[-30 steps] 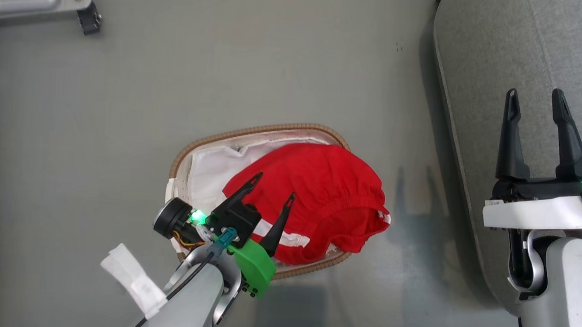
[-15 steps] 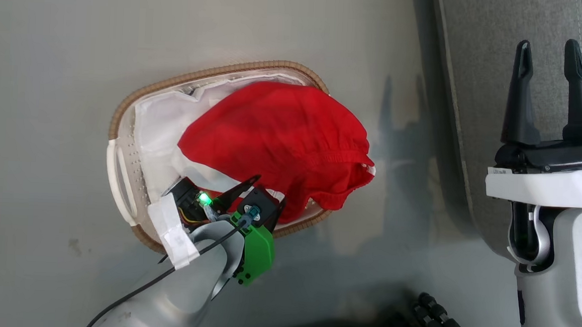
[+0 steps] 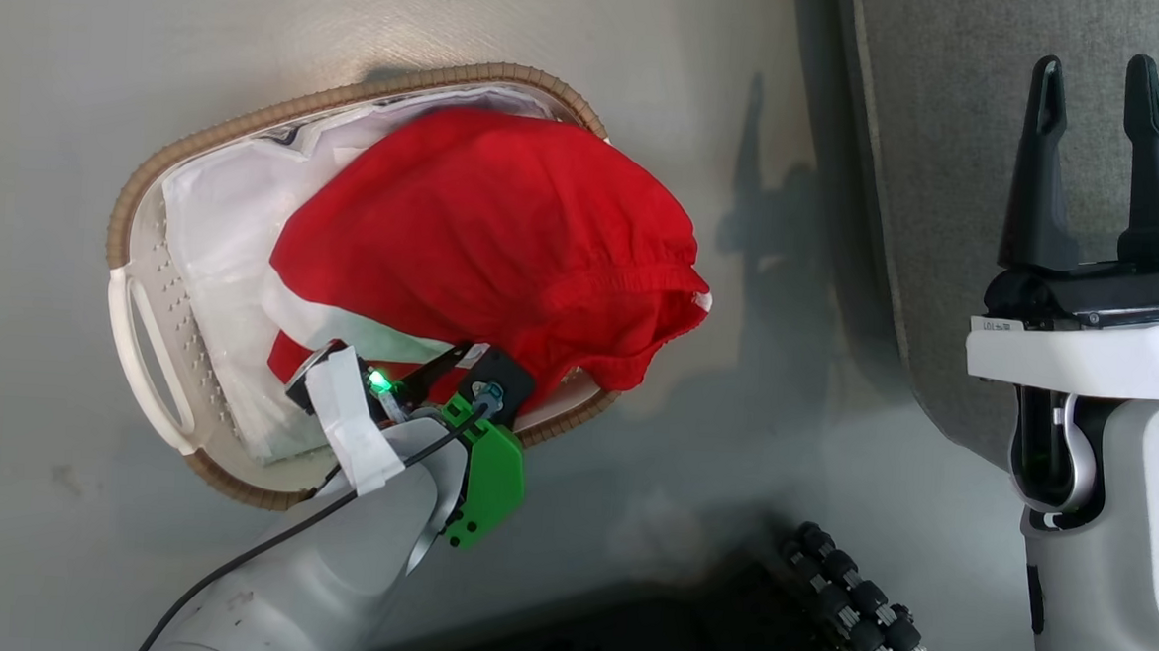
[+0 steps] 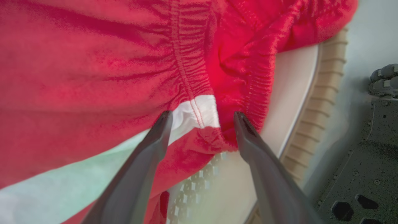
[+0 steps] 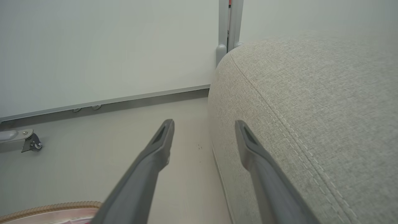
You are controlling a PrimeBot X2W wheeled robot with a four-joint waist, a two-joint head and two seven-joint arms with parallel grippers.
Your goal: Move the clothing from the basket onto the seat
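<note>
The clothing (image 3: 485,231), red shorts heaped in the basket (image 3: 118,232), looks light, soft and floppy. I'd pinch the gathered waistband (image 4: 186,62), which the left gripper (image 4: 202,116) straddles, fingers apart. The right gripper (image 3: 1095,80) is spread and empty beside the seat (image 3: 946,136).

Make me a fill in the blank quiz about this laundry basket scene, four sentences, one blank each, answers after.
The clothing heaped in the basket is mostly ____.
The left gripper has its jaws ____ on either side of a white-striped fold of it.
The right gripper holds ____.
The seat stands on the robot's ____ side of the basket.
Answers: red; open; nothing; right.
</note>
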